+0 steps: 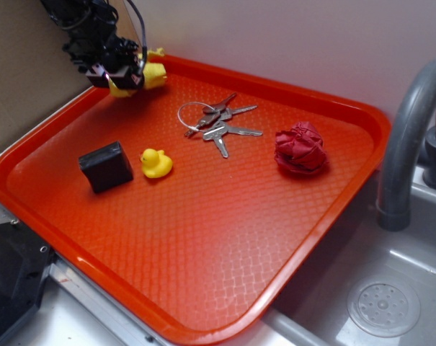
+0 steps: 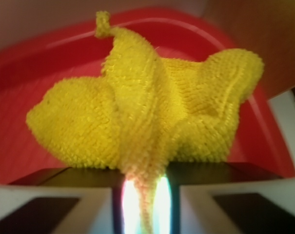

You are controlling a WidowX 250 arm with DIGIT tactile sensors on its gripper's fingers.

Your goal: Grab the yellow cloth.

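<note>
exterior and wrist views of one moment. the red tray (image 1: 203, 238) fills most of the scene, with the sink (image 1: 390, 303) and grey faucet (image 1: 412, 137) off its right side and a wall behind. the gripper (image 1: 120, 78) sits at the tray's far left corner, close to the raised rim. the yellow cloth (image 2: 152, 122) lies directly ahead of and between the jaws; in the wrist view a central fold runs down into the narrow gap, where the jaws are pressed together and pinch it, while the rest bunches outward to both sides and a twisted tail points away toward the rim. judged from this, the grasp looks made, and the free direction is upward and toward the tray's middle, since rim and wall hem in the corner. well apart on the tray: the dark block (image 1: 106, 166), the red fabric ball (image 1: 300, 148), the keys (image 1: 218, 120) and the small rubber duck (image 1: 156, 163).
</note>
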